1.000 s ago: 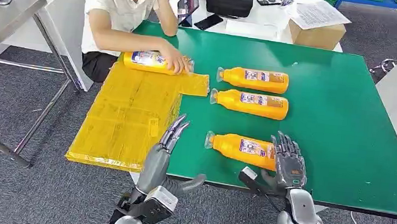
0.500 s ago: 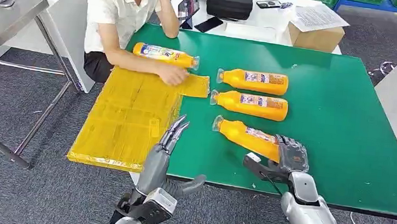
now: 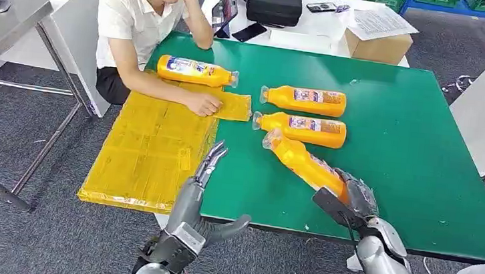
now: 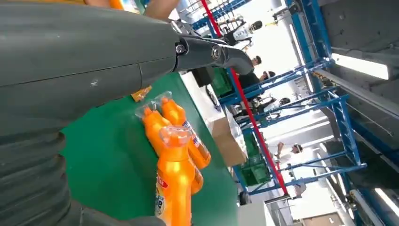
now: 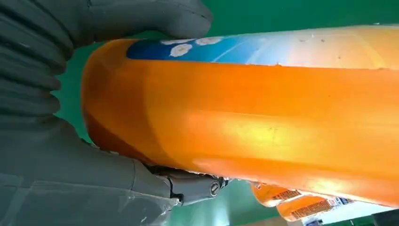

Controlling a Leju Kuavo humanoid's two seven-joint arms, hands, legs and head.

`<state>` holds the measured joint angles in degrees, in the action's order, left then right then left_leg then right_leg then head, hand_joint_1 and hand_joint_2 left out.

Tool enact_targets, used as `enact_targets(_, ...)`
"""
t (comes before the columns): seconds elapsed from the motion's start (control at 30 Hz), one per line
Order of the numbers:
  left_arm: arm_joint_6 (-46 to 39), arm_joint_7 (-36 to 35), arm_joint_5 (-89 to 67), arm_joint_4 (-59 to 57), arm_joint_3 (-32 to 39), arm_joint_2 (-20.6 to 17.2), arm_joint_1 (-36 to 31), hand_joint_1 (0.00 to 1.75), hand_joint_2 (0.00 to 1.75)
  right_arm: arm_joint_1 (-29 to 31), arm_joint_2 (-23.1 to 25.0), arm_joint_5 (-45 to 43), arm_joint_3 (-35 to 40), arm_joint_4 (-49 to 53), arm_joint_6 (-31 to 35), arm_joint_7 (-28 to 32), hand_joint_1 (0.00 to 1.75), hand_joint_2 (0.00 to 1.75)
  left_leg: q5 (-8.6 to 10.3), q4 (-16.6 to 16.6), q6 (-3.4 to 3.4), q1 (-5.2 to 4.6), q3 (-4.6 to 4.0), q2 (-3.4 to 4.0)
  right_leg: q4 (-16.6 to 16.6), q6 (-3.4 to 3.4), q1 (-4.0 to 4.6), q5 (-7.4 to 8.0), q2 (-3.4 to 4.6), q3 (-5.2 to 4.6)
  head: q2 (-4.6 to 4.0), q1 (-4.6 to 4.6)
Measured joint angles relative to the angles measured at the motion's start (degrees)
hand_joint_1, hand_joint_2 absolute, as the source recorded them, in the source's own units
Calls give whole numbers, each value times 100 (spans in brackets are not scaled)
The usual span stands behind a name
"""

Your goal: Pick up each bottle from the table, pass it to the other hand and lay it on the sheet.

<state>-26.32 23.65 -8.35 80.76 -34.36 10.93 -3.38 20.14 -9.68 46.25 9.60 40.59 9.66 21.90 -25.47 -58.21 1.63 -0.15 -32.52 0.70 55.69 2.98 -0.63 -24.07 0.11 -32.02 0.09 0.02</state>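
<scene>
My right hand (image 3: 357,194) grips the base of an orange bottle (image 3: 303,162), which is tilted up off the green table (image 3: 413,147) with its cap pointing away and left. The right wrist view shows the same bottle (image 5: 263,108) wrapped by that hand (image 5: 70,155). My left hand (image 3: 200,185) hovers open over the table's near edge, fingers slightly bent, beside the yellow sheet (image 3: 148,151). Two more orange bottles (image 3: 304,100) (image 3: 302,129) lie side by side on the table. Another bottle (image 3: 196,71) lies at the sheet's far edge. In the left wrist view the held bottle (image 4: 173,188) stands in front of the lying pair (image 4: 190,139).
A person (image 3: 141,13) sits at the table's far left corner with one hand (image 3: 202,104) resting on the sheet. A black case (image 3: 276,2) and a cardboard box (image 3: 377,44) sit on the white table behind. A grey metal table (image 3: 3,13) stands at the left.
My right hand has closed on the nearest bottle and raised it, swinging its cap end up and away. The person let go of the far bottle and laid a hand on the sheet.
</scene>
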Motion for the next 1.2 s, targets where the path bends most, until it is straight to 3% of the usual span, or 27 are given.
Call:
enact_targets(0.13,61,-44,204,0,7,4,7,0,175,-88,7,-118,-53,111,0,75,175,175,-2,0,0,5,0,0,1,2,2,-3,-1,4,0,0)
enact_targets(0.23,270,-683,1775,-54,196,83,92,0,175,-420,111,-765,-122,473,81,449,175,175,-6,0,-1,5,-23,-4,3,1,3,-3,-1,48,0,4)
enact_targets(0.43,942,-1029,4320,-603,490,55,153,0,175,-1152,603,-2143,6,1769,149,892,175,175,16,0,-8,5,-107,-7,25,-1,2,3,-4,-35,0,-4)
enact_targets(0.73,1051,-1156,4992,-809,365,-70,-47,0,175,-1447,1191,-2874,932,2905,114,1285,175,175,26,0,-15,5,-170,-21,30,-1,1,2,-11,-94,0,-2)
enact_targets(0.83,997,-1089,5095,-828,328,-70,-199,0,175,-1443,1372,-2876,1424,2994,181,1338,169,175,26,0,-15,6,-175,-29,29,-2,2,0,-17,-97,0,-2)
enact_targets(0.9,953,-1040,5099,-826,302,-72,-261,0,175,-1441,1438,-2901,1666,2994,249,1340,155,175,26,0,-15,6,-178,-30,30,-2,1,0,-18,-98,0,-2)
enact_targets(1.1,940,-802,4966,-662,181,-74,-284,0,175,-1360,1467,-3067,2013,2929,243,1285,155,175,26,0,-15,2,-183,-31,28,-2,-2,-1,-18,-101,0,0)
enact_targets(1.17,942,-785,4948,-599,144,-79,-277,0,175,-1310,1469,-3075,2094,2876,240,1285,143,175,26,-1,-15,1,-183,-31,28,-2,-3,0,-18,-102,0,-2)
enact_targets(1.2,942,-782,4944,-579,135,-81,-277,0,175,-1291,1469,-3082,2125,2850,240,1285,147,175,26,-1,-15,1,-183,-31,28,-2,-3,0,-18,-102,0,0)
